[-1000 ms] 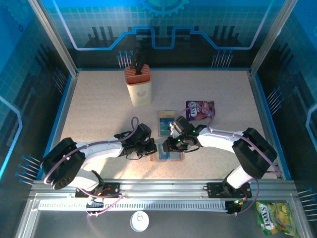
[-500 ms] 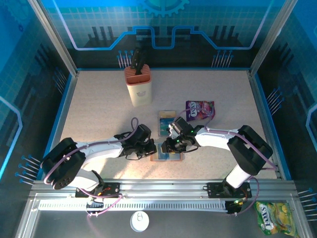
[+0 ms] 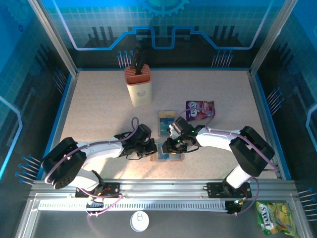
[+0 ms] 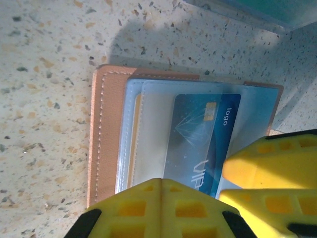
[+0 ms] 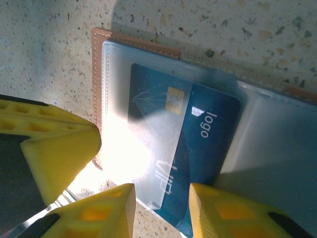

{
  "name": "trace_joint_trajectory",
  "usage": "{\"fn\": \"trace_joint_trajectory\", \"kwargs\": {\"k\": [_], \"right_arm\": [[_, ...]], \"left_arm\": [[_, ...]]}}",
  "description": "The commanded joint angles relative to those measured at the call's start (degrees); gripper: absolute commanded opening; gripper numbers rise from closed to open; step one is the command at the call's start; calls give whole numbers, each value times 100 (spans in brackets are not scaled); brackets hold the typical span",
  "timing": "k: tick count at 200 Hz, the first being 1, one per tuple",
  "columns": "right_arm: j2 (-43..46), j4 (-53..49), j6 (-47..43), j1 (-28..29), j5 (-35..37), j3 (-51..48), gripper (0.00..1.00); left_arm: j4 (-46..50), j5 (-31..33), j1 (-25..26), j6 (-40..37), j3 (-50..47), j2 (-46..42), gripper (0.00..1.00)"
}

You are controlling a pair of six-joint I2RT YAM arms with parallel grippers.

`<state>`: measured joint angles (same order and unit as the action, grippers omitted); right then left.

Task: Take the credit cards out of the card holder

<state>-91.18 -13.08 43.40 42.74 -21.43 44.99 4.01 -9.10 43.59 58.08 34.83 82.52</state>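
Overhead, closed left gripper (image 3: pixel 152 148) and narrowly parted right gripper (image 3: pixel 166 147) over card holder (image 3: pixel 168 158); in right wrist close-up, blue credit card (image 5: pixel 198 144) with chip (image 5: pixel 173 94).

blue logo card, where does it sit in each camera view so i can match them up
top external: just below centre, inside the card holder; too small to tell from the pockets.
left wrist: blue card right of centre, running down behind the yellow gripper fingers.
right wrist: blue card in the centre, slanting down to the bottom edge.
shared landmark: the card holder's brown stitched leather edge, at the left in both wrist views.
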Motion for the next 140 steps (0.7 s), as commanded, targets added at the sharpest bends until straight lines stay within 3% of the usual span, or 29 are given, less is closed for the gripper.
{"fn": "trace_joint_trajectory", "kwargs": {"k": [1, 140], "right_arm": [[185, -237, -105, 24, 54, 73, 34], [202, -363, -121, -47, 210, 88, 36]], "left_arm": [[-75, -144, 61, -63, 151, 156, 0], [8, 27, 97, -8, 46, 338, 0]]}}
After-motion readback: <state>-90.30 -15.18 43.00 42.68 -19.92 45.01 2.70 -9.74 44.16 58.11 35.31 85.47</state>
